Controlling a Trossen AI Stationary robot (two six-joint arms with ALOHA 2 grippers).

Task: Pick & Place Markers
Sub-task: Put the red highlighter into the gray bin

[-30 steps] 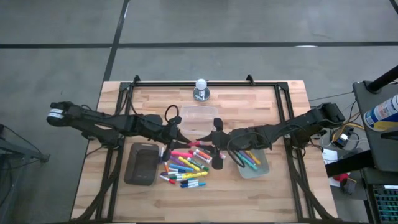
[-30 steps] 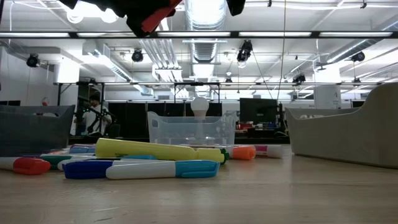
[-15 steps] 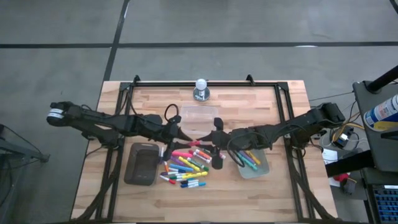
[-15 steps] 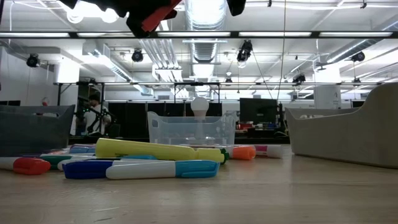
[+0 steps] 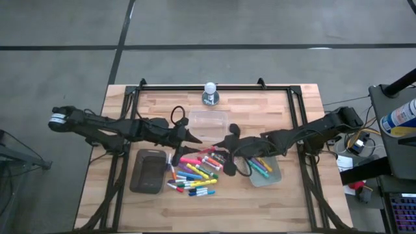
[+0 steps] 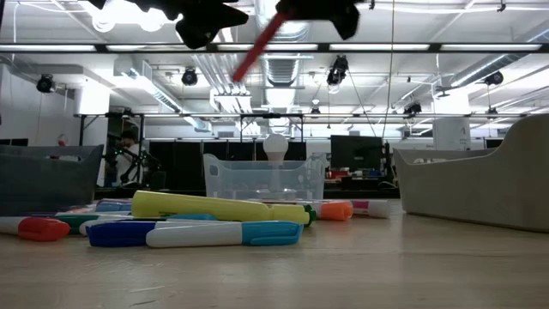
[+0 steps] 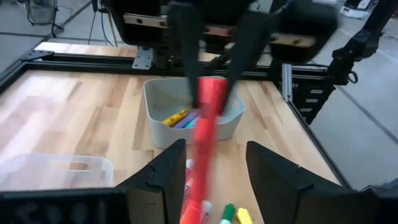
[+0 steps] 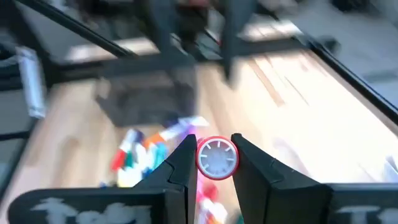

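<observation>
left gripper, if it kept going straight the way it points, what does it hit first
Probably the red marker held by the right gripper, just ahead of the open left gripper. Beyond them sits the grey tub of markers. Depth is hard to judge.

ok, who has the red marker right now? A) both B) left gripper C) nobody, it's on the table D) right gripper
D: the right gripper has its jaws closed on the red marker, seen end-on in the right wrist view; the left gripper has its jaws spread apart either side of the marker, clear of it.
</observation>
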